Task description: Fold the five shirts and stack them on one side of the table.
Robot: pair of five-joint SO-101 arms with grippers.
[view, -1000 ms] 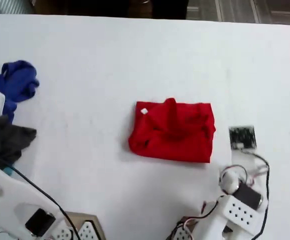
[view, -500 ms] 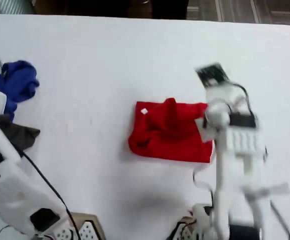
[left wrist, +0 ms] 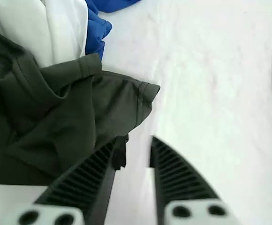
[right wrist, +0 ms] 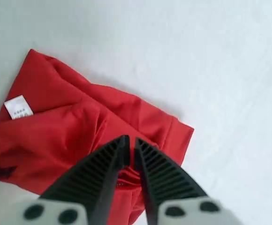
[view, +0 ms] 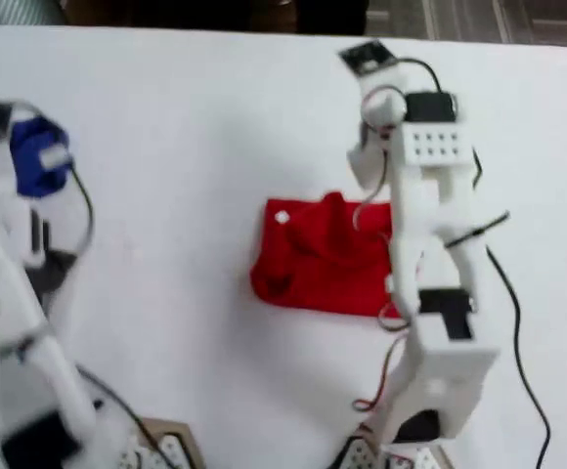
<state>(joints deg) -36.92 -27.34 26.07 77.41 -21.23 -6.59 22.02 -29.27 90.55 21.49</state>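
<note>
A folded red shirt lies mid-table, its white label facing up. The right arm stretches over the shirt's right side. My right gripper hangs shut above the red shirt near one corner, holding nothing. At the table's left, the left arm stands over a pile of loose shirts. My left gripper is slightly open and empty, just beside the sleeve edge of a dark grey shirt. A white shirt and a blue shirt lie beyond it.
The blue shirt and the dark shirt sit near the table's left edge. A black cable trails off the right arm. Bare white table spreads between the pile and the red shirt.
The right arm swung up from the front edge and out over the red shirt's right side. The left arm rose over the pile. The red shirt kept its place.
</note>
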